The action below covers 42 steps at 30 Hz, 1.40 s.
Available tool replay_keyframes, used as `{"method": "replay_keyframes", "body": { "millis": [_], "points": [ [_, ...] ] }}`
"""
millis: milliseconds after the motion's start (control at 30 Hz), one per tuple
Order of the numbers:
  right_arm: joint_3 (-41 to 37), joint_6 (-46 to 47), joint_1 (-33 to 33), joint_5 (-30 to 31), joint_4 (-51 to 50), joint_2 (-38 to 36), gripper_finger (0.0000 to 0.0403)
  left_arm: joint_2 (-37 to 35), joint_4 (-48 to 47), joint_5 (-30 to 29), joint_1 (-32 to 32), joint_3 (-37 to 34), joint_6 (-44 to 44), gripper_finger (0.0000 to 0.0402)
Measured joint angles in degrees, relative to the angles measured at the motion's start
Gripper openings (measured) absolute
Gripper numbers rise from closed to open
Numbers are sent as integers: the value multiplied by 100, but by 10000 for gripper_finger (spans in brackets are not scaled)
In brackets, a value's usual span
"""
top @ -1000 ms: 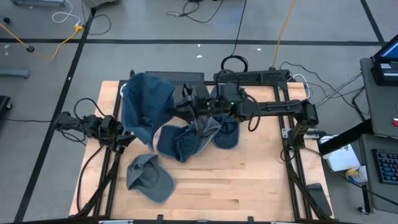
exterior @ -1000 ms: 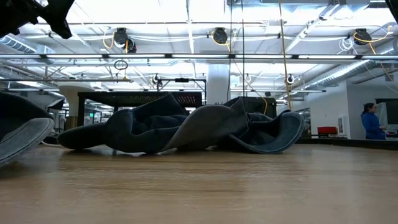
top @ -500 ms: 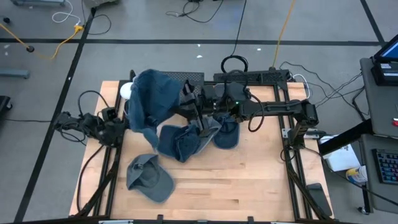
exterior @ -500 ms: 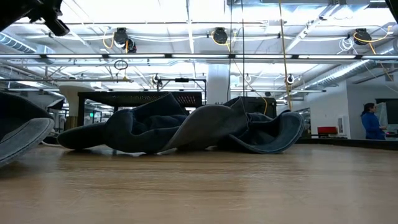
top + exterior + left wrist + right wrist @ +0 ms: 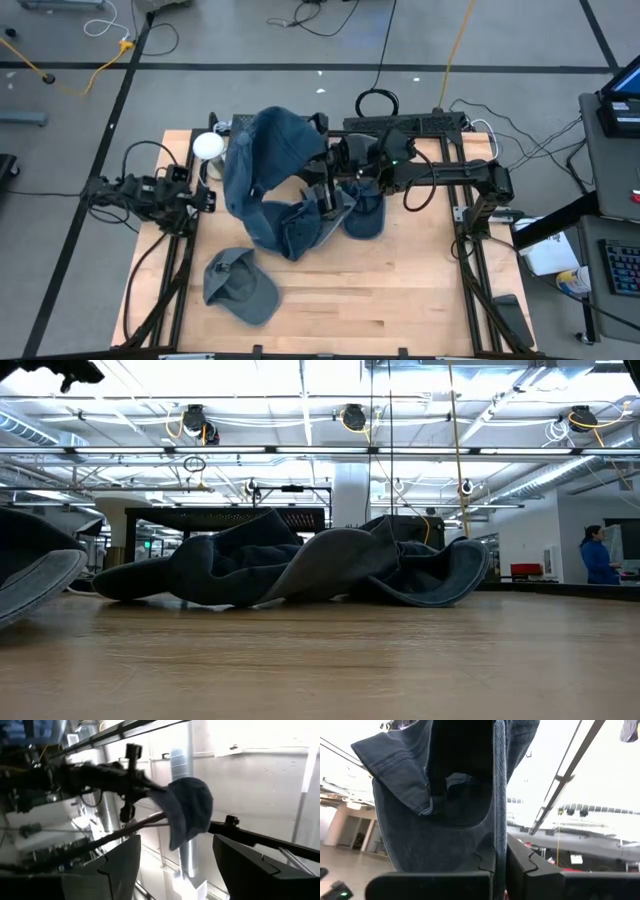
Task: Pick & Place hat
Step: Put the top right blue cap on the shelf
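Observation:
A blue denim hat [image 5: 268, 160] hangs high above the table's far left part, with my right gripper [image 5: 322, 172] shut on it. The left wrist view shows this hat [image 5: 189, 811] dangling from the right arm's tip. My left gripper [image 5: 208, 196] stands open near the table's left edge with nothing between its fingers [image 5: 120, 870]. Several more denim hats [image 5: 305, 225] lie heaped mid-table, resting on the wood. One grey-blue hat [image 5: 240, 285] lies alone nearer the front. My right gripper pinches a hanging edge of the hat's denim [image 5: 498, 825] between its two shut fingers [image 5: 520, 862]. The fingers come from the table's right side, slanting upward. The hat is lifted clear of the table and the heap, drooping slack around the fingers.
A white ball-shaped stand [image 5: 208, 146] sits at the table's far left corner, beside the held hat. The low view shows the heap [image 5: 300, 570] and a hat brim [image 5: 30, 585] at left. Bare wood lies along the front and right of the table [image 5: 400, 290].
My right gripper has risen and tipped upward, carrying the hat higher and toward the table's right, off the white stand. My left gripper has rolled about its own line and lifted, and it now stands apart from the hat.

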Motion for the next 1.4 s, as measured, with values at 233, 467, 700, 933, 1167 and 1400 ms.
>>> {"method": "replay_keyframes", "body": {
  "millis": [233,467,700,933,1167,1400],
  "points": [
    [249,-477,-6,-76,11,-8,3,1195,17,135,-2,727,-284,250],
    [322,-848,-20,-485,20,-4,3,2366,68,181,-2,1636,-197,250],
    [322,-853,-31,-769,22,-2,3,3526,332,323,-2,2556,-183,250],
    [322,-984,-71,-1347,19,-2,3,4543,403,572,2,3376,-437,250],
    [320,-998,-133,-1844,0,-2,3,5254,915,644,4,3878,-271,250],
    [320,-959,-242,-1968,-19,-2,3,5791,923,722,4,4210,-418,250]
  ]
}}
